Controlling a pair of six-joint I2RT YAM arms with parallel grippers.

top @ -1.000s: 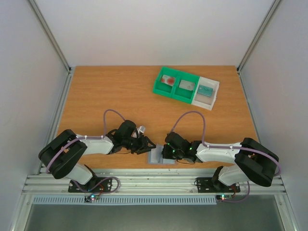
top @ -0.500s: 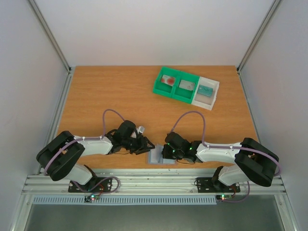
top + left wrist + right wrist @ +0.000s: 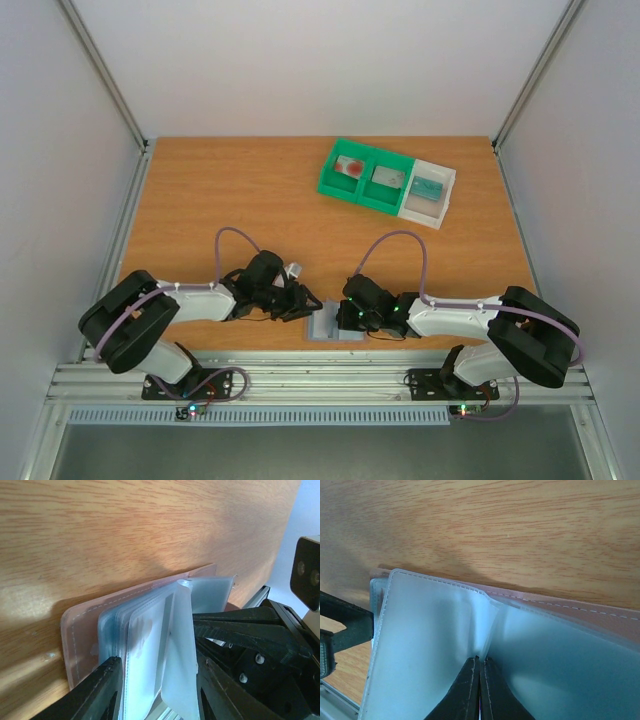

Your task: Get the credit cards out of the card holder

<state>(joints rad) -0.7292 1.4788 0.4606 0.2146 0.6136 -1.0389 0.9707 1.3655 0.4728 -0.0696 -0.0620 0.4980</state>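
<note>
Works at the near edge of the desk on the card holder between the two arms: pinches one clear sleeve at its fold with the right jaws pressed together, and flanks the sleeve stack with the left jaws part spread. Shows, well apart at the far side, the tray already carrying two credit cards, whitish with a red blotch and greyish, beside a teal card. Looks close to finished, with only the remaining sleeves left to check; cannot tell whether any card hides in them.
</note>
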